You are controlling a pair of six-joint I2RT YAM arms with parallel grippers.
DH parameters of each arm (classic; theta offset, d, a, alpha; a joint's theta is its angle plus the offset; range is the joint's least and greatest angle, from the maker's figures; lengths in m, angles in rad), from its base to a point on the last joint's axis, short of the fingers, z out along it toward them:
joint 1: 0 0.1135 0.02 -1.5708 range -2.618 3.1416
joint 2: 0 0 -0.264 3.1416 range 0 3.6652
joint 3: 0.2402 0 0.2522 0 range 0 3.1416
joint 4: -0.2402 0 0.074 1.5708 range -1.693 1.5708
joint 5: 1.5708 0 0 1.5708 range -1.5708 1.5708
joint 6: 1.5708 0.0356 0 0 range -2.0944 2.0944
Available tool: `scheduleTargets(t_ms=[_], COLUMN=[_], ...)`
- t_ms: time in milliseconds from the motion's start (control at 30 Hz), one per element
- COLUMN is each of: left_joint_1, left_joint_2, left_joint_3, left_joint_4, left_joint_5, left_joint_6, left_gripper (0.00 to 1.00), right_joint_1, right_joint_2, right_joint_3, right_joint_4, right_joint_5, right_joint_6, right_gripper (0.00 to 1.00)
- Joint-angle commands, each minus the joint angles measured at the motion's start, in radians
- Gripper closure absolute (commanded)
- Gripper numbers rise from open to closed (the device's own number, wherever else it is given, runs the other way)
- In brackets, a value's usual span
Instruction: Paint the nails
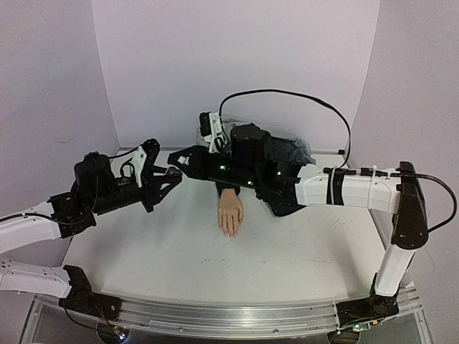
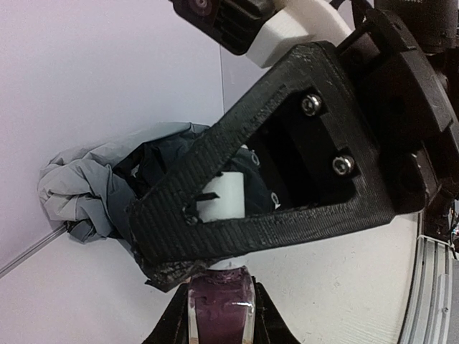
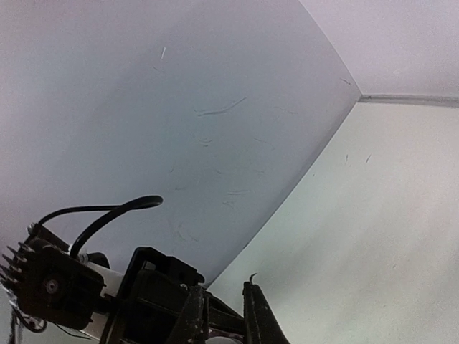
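**Top view:** the mannequin hand [image 1: 230,209] lies flat mid-table [image 1: 143,244], with the nails [image 1: 230,233] at its 6 o'clock end. Both grippers meet at its 10 o'clock.

**Left wrist view only:** the left gripper [image 1: 169,177] pinches a purple bottle [image 2: 219,312]. The right gripper [image 1: 185,159] straddles the white cap [image 2: 224,197]; whether it grips cannot be told.

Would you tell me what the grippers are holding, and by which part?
The left gripper holds the polish bottle by its glass body; the right gripper appears to grip its white cap.
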State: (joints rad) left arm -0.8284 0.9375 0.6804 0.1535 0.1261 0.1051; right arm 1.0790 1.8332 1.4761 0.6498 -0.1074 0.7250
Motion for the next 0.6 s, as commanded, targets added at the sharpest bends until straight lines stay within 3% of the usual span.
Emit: scheduleTargets(t_ms=[0, 67, 133, 233, 267, 333, 467, 500, 567], left_joint_1=[0.003, 0.003, 0.003, 0.002, 0.003, 0.003, 0.003, 0.003, 0.003], left_joint_2=[-0.006, -0.008, -0.009, -0.01, -0.008, 0.0, 0.004, 0.003, 0.0], left_joint_3=[0.053, 0.052, 0.054, 0.06, 0.062, 0.067, 0.067, 0.065, 0.062], left_joint_4=[0.018, 0.018, 0.02, 0.021, 0.02, 0.02, 0.02, 0.02, 0.02], left_joint_5=[0.022, 0.07, 0.134, 0.258, 0.294, 0.339, 0.343, 0.338, 0.314], left_joint_6=[-0.008, -0.007, -0.008, -0.008, -0.012, -0.013, -0.011, -0.009, -0.005], left_gripper=[1.0, 1.0, 1.0, 1.0, 1.0, 1.0, 1.0, 1.0, 1.0], right_joint_1=[0.005, 0.003, -0.005, -0.01, -0.026, -0.073, -0.077, -0.076, -0.081], right_joint_2=[-0.004, -0.019, -0.053, -0.11, -0.113, -0.071, -0.079, -0.088, -0.11], right_joint_3=[0.047, 0.02, -0.041, -0.246, -0.273, -0.253, -0.277, -0.29, -0.313], right_joint_4=[0.063, 0.099, 0.198, 0.546, 0.547, 0.548, 0.614, 0.612, 0.609], right_joint_5=[0.001, -0.03, -0.157, -0.753, -0.74, -0.854, -0.768, -0.71, -0.588], right_joint_6=[-0.023, -0.077, -0.209, -0.47, -0.462, -0.4, -0.327, -0.32, -0.285], right_gripper=[1.0, 1.0, 1.0, 1.0, 1.0, 1.0, 1.0, 0.96, 0.73])
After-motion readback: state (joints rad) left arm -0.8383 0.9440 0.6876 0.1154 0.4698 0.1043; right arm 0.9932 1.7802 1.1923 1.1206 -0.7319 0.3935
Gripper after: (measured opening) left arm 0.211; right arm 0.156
